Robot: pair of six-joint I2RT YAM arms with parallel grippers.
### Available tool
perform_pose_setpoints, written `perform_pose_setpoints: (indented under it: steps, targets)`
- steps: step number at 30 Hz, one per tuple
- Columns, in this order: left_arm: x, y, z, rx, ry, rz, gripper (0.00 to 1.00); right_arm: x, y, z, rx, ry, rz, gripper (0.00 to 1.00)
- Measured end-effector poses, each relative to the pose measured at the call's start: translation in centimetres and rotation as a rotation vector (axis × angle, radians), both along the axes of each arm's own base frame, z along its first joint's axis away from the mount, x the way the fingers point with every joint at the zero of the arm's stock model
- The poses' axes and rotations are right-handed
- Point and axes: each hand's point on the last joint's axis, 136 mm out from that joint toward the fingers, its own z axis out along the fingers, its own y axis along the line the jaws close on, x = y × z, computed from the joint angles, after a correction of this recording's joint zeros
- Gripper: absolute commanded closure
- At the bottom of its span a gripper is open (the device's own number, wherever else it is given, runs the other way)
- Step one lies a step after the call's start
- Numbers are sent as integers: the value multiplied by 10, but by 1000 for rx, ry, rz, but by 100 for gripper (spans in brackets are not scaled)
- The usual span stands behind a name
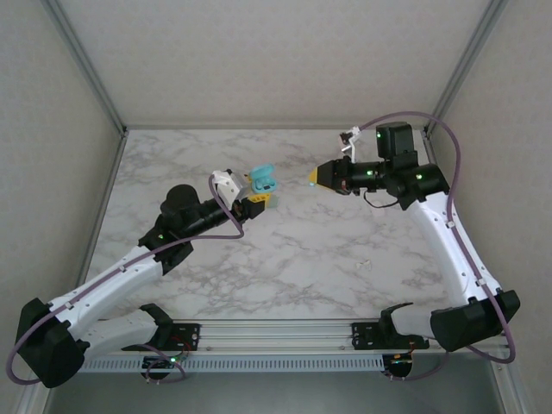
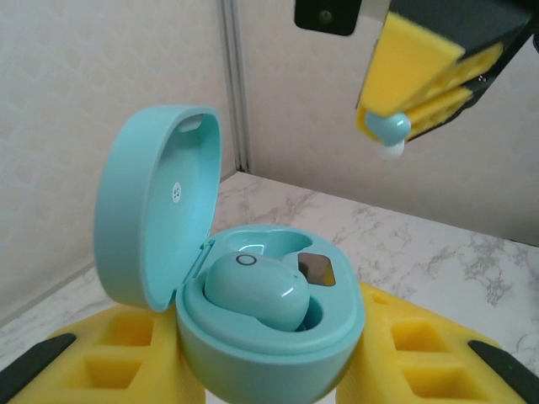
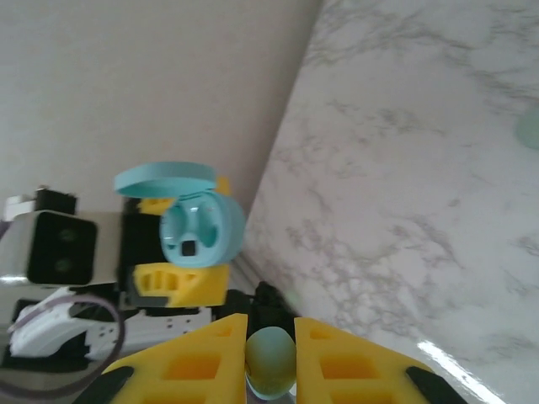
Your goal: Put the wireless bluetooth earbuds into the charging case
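Observation:
The light-blue charging case (image 2: 269, 345) stands open, its lid (image 2: 156, 202) tipped toward the back. My left gripper (image 2: 269, 374) is shut on its base, a yellow finger (image 2: 421, 345) on each side. One earbud (image 2: 257, 290) sits in the near socket, and the socket behind it (image 2: 274, 242) is empty. My right gripper (image 3: 271, 358) is shut on the other earbud (image 3: 271, 362). From the left wrist view that earbud (image 2: 389, 128) hangs above and right of the case, apart from it. Seen from above, the case (image 1: 263, 179) and the right gripper (image 1: 315, 177) face each other across a small gap.
The marble table (image 1: 345, 250) lies below both raised arms. The back wall (image 1: 276, 60) and side walls enclose it. A rail with the arm bases (image 1: 276, 332) runs along the near edge.

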Motion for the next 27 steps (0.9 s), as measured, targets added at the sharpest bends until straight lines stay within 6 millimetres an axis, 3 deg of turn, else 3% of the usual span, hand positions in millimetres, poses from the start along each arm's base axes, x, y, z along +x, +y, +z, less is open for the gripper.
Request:
perform_pose_setpoints:
  steps: [6, 15, 27]
  targets:
    - [-4, -3, 6, -5, -15, -30, 79, -15, 34, 20, 59, -22, 141, 81]
    - [-9, -7, 10, -5, -15, -68, 79, -18, 61, 19, 71, 0, 229, 81]
    - [-13, -9, 11, 1, -7, -93, 79, -19, 68, 16, 64, 7, 246, 82]
